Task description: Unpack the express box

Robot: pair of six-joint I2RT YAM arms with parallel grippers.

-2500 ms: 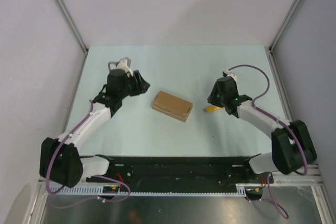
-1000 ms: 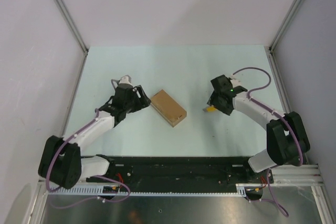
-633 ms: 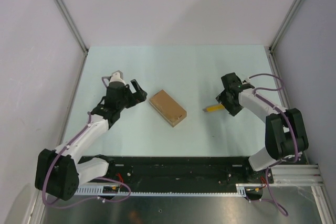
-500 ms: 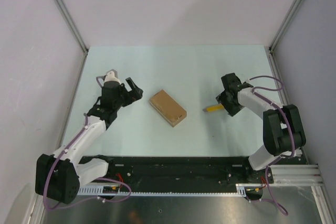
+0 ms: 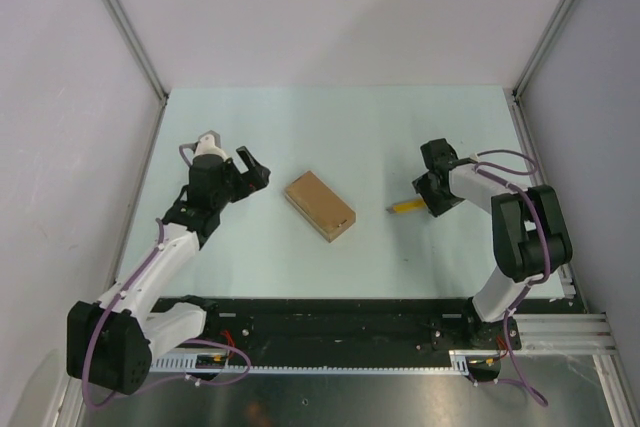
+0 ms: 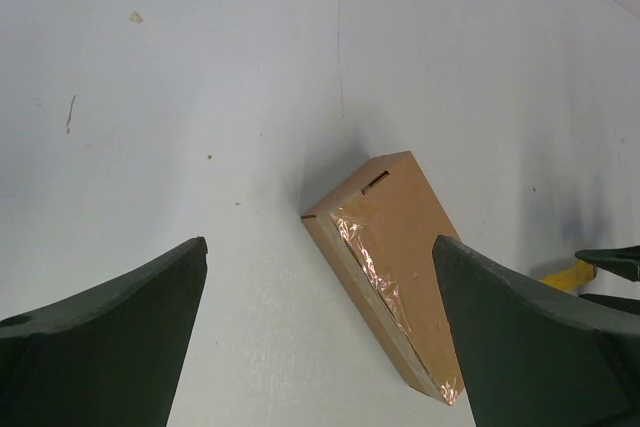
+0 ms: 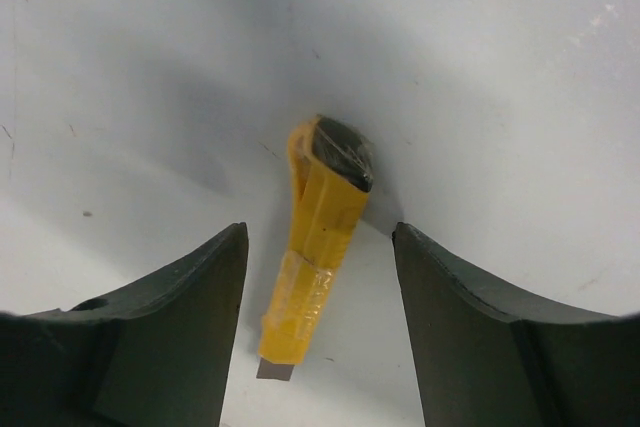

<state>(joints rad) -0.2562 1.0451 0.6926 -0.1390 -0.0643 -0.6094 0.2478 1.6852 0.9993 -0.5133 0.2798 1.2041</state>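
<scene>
Grippers first: your left gripper (image 5: 255,169) is spread wide and empty. The express box (image 5: 320,205) lies on the table (image 5: 350,127) just ahead, glossy tape along one edge. Your right gripper (image 7: 319,232) stands open astride the yellow knife (image 7: 312,282), whose dark end is hidden from above.

no readable text or labels anywhere, express box (image 5: 319,205) bears none

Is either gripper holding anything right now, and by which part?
Nothing is held. Left gripper is open, short of the express box. Right gripper is open astride the yellow utility knife, gaps on both sides.
</scene>
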